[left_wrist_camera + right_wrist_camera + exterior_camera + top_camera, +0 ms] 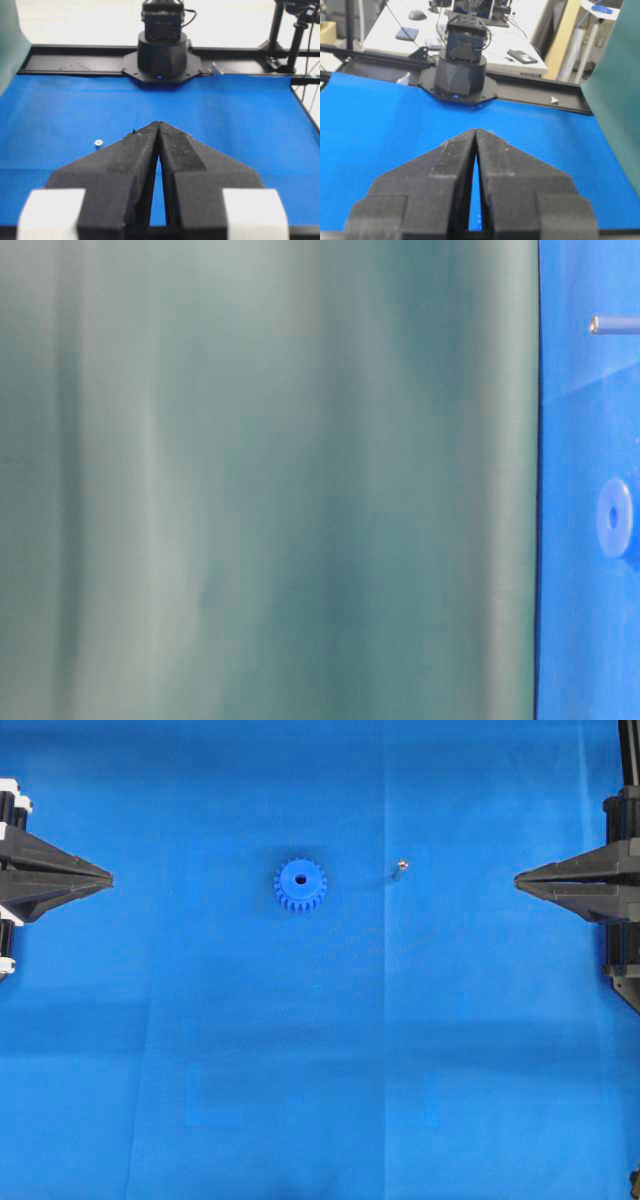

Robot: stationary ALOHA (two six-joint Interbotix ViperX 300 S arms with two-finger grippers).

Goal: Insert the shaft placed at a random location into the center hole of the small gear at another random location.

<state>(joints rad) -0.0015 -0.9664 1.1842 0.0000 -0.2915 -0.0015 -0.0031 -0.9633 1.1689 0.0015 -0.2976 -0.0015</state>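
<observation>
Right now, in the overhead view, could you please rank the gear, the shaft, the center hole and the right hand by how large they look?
Largest to smallest:
1. right hand, though part is cut off by the frame edge
2. gear
3. center hole and shaft: both tiny and look alike, so I won't rank them.

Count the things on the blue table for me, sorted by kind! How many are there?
Blue gear: 1
Metal shaft: 1
Robot grippers: 0, the left gripper and the right gripper are both held above it
Total: 2
</observation>
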